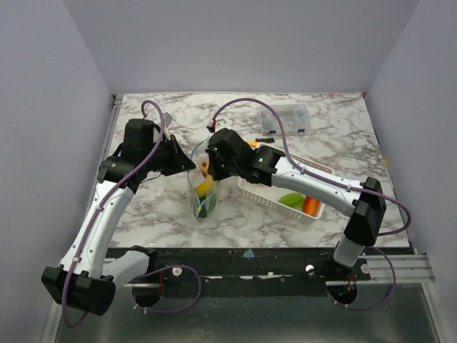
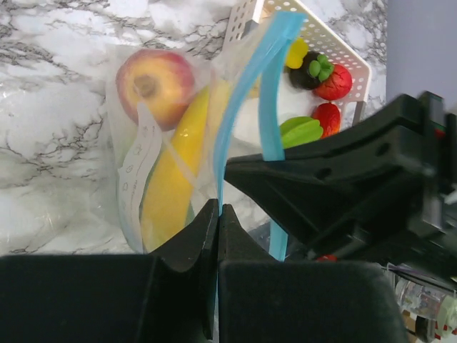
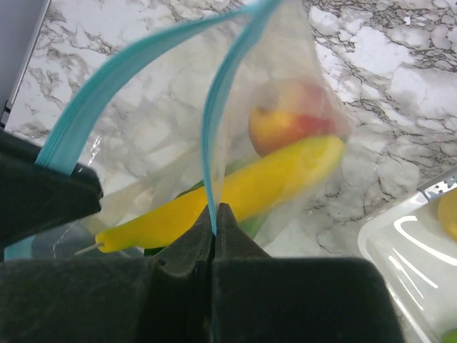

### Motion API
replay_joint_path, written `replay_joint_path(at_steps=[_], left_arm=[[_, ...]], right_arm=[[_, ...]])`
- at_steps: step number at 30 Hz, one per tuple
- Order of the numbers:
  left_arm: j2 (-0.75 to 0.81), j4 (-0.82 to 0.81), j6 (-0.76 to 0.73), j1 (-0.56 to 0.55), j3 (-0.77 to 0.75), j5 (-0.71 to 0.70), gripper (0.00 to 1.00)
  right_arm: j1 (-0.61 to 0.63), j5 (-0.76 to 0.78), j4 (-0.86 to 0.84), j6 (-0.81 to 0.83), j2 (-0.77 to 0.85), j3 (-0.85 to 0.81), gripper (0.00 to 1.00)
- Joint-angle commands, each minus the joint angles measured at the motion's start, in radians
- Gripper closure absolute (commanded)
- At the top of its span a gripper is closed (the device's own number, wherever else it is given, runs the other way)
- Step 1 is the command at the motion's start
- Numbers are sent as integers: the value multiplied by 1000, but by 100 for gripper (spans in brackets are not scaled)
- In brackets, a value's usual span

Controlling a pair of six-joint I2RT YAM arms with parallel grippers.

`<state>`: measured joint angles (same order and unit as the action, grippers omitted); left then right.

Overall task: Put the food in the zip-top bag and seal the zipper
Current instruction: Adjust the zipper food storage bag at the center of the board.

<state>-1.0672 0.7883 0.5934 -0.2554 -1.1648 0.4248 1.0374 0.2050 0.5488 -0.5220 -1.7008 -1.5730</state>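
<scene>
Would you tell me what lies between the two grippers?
The bag, holding a banana and apple; left gripper and right gripper each pinch its zipper. Top view shows it.

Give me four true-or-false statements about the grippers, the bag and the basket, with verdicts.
1. The left gripper and right gripper each pinch the zipper. True.
2. The zip-top bag is empty. False: an apple and a banana are inside.
3. The white basket holds a green food piece. True.
4. The zipper is sealed. False: its two strips stand apart, and the mouth is open.
</scene>
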Motion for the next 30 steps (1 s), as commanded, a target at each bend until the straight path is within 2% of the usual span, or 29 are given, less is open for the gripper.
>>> replay_joint_path(at_steps=[1, 5, 9, 16, 24, 30], left_arm=[[58, -13, 5, 5, -90, 73, 100], [68, -11, -4, 7, -88, 45, 100], [52, -9, -9, 10, -61, 45, 100], [40, -26, -13, 20, -36, 38, 100], [30, -24, -24, 34, -42, 40, 100], [24, -31, -23, 37, -39, 47, 100]], right_arm=[[-2, -21, 22, 13, -4, -94, 100], [-2, -58, -43, 3, 38, -48, 97], [-2, -38, -34, -5, 46, -24, 93], [-2, -28, -26, -10, 71, 6, 71], [-2, -12, -9, -7, 151, 12, 55], [-2, 78, 9, -3, 264, 53, 45]])
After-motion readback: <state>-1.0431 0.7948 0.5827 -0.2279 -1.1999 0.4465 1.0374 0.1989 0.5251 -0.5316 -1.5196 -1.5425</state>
